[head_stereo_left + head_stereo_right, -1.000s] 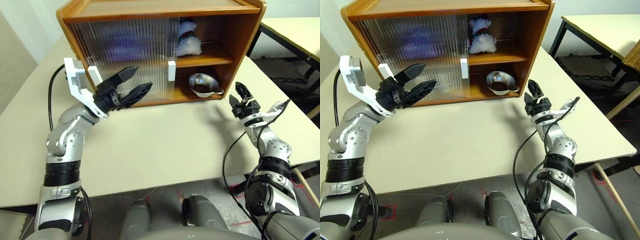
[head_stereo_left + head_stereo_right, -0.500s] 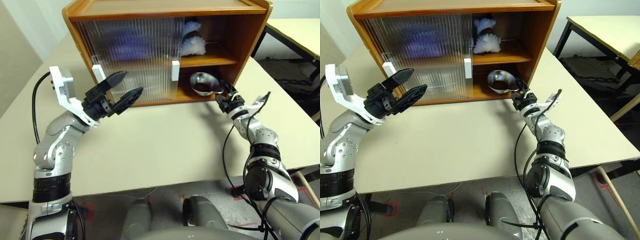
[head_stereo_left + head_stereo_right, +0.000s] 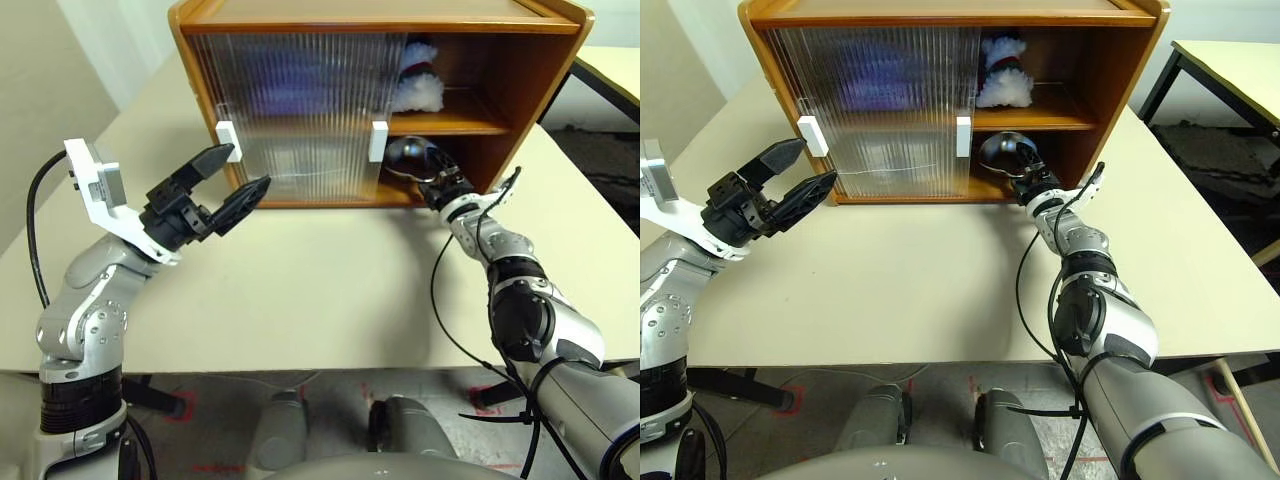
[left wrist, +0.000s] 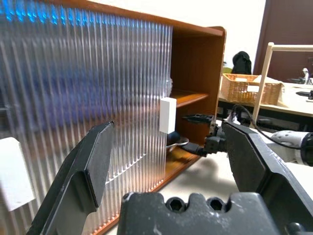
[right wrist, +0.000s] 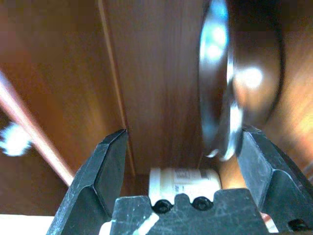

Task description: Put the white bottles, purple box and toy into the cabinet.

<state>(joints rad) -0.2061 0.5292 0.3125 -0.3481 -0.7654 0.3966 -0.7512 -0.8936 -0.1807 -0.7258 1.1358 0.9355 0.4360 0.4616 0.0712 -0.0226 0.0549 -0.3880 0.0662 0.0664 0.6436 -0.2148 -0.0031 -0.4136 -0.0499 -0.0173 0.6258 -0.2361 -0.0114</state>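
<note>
Framing a white bottle point(image 5: 185, 182) between spread jaws, right gripper point(image 3: 440, 182) now inside cabinet point(image 3: 520, 70) lower shelf; previously outside. Left gripper point(image 3: 222, 185) spread, empty.

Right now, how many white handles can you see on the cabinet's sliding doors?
2. One white handle sits near the left edge of the ribbed doors; the other handle is at the doors' right edge, beside the open shelves. Any others could be hidden.
</note>
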